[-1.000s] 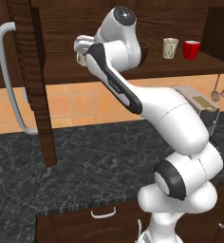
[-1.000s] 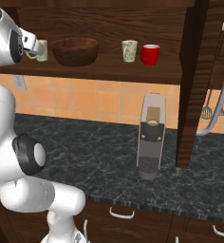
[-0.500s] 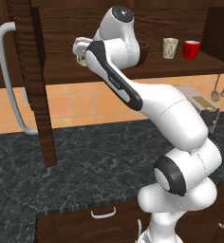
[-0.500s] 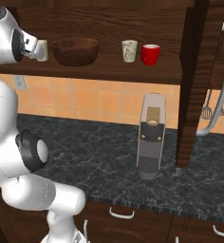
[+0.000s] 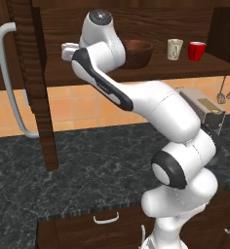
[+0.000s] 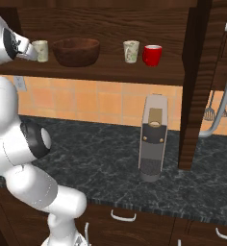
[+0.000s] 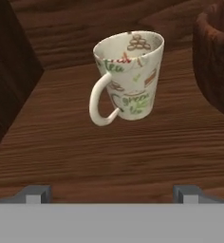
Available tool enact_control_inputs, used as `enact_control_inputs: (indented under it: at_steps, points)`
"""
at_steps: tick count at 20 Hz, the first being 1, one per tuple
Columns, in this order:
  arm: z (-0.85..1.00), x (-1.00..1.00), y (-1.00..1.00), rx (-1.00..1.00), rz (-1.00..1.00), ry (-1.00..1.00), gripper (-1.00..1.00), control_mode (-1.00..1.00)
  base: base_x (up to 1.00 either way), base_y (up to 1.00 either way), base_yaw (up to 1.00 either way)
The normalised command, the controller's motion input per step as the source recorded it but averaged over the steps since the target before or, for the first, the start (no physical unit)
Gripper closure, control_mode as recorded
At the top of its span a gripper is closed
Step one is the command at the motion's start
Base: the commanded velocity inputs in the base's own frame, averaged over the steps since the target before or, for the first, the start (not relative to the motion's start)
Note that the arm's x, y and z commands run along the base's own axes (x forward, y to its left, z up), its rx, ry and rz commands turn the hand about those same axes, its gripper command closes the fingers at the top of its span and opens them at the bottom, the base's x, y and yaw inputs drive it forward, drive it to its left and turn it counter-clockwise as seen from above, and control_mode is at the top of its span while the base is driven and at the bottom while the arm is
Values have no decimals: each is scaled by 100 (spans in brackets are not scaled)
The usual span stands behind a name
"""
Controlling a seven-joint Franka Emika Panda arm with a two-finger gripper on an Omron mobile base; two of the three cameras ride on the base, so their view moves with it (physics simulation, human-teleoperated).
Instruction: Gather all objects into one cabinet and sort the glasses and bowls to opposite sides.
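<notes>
A cream mug (image 7: 127,76) printed with green and brown lettering stands upright on the wooden cabinet shelf (image 7: 133,147) straight ahead of the robot's hand (image 7: 111,193). The mug's long axis runs vertically, its mouth faces up, and its looped handle turns toward the hand and a little to the hand's left. The hand is spread wide, its two grey fingertips (image 7: 35,193) set far apart on either side of the mug's line, and it grips nothing; bare shelf lies between it and the mug.

Just to the hand's right of the mug sits the wide dark brown bowl (image 6: 76,51), upright with its opening up. Farther along the shelf on that same side, beyond the bowl, a second cream mug (image 6: 131,51) and a red cup (image 6: 152,55) stand upright next to each other. To the hand's left rises the dark inner wall of the cabinet (image 7: 9,71).

The shelf is dark wood with the grain running across the hand's view. The cabinet doors (image 5: 36,82) hang open, each with a curved light-grey bar handle (image 5: 9,82). Below, a black marbled bench (image 6: 101,163) carries a tall grey appliance (image 6: 153,144) before an orange tiled wall (image 6: 96,103), with drawers (image 6: 125,221) underneath.
</notes>
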Motion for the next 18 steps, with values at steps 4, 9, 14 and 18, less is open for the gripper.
enact_control_inputs:
  at_steps: [4, 9, 14, 18]
  points:
    - [0, 42, 0, -6, -18, 4, -100, -100, 0, 0, 0]
    - [0, 26, 8, -1, -14, 0, -100, -100, 0, 0, 0]
    - [0, 16, 3, 0, -9, 0, -100, -100, 0, 0, 0]
    - [0, 53, 0, 0, -9, 7, -100, -100, 0, 0, 0]
